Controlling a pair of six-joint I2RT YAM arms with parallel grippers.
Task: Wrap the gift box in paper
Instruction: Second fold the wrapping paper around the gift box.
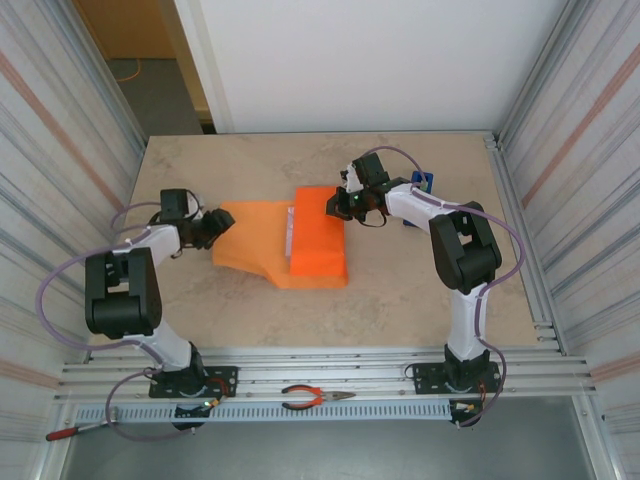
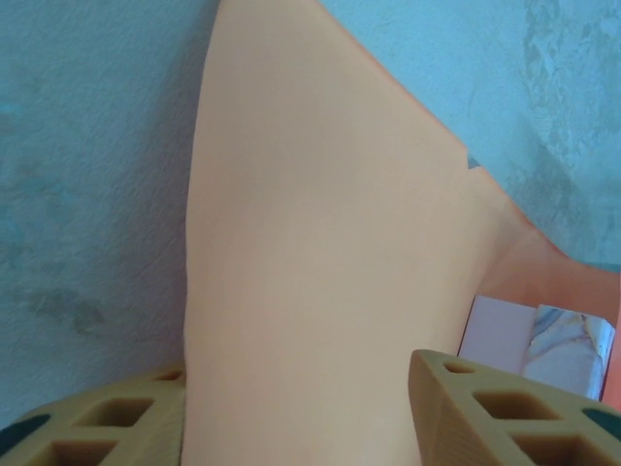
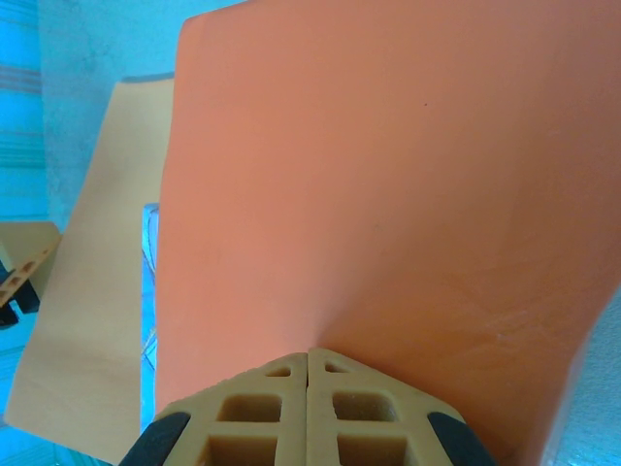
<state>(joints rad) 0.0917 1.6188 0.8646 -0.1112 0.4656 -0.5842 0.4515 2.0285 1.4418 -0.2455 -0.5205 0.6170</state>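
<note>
The paper (image 2: pixel 320 272) lies between the left tool's (image 2: pixel 301 413) jaws.

Top view: high at the near side, facing down on the whole table (image 1: pixel 420 290).
Left wrist view: close over the paper (image 2: pixel 310 243), past the left end effector (image 2: pixel 301 398).
Right wrist view: close, past the right end effector (image 3: pixel 309 357).
Shared: the paper.

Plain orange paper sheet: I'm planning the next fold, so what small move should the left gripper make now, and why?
Probably close the left gripper on the plain orange paper sheet. Its left flap sits between the open jaws and is not yet folded over, while the shut right gripper presses on the side already folded up.
</note>
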